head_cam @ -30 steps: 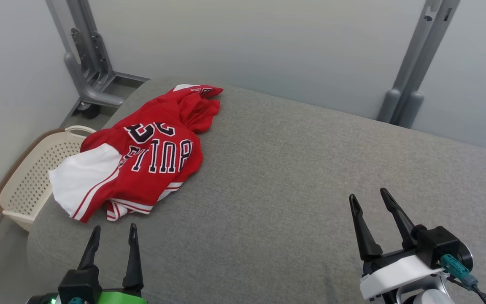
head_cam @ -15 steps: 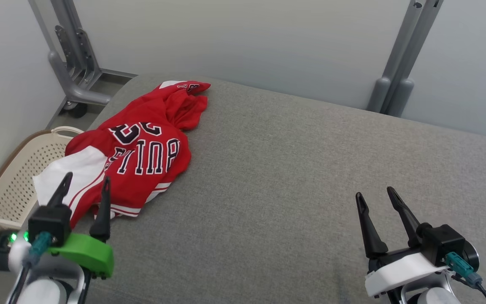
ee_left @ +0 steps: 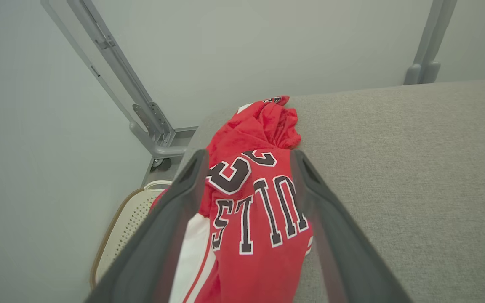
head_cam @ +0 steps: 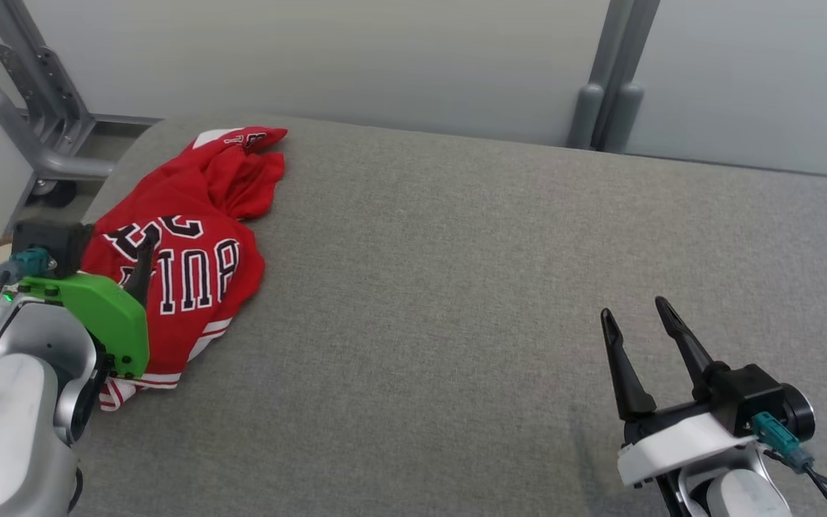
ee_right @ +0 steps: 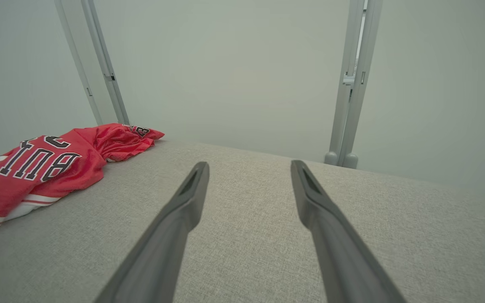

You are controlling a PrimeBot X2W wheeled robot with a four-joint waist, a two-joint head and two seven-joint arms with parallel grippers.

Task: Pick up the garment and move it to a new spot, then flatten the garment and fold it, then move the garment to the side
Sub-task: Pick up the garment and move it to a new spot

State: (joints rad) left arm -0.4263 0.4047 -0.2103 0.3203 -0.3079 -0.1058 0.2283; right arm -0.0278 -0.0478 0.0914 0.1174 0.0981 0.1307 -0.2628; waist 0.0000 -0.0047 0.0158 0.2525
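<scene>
Grey surface [head_cam: 456, 287] | garment [head_cam: 198, 215] crumpled — left end effector [ee_left: 247, 156] spread over it

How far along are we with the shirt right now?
Nothing done yet: the shirt lies crumpled at the grey cushion's left end. In hand: the left gripper hovers open over it, not gripping. The right gripper is open over bare cushion. Left: pick up, move, flatten, fold, set aside.

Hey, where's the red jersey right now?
In the head view the red jersey lies crumpled at the left end of the grey cushion, just ahead of the open left hand, with a cream basket past that edge.
</scene>
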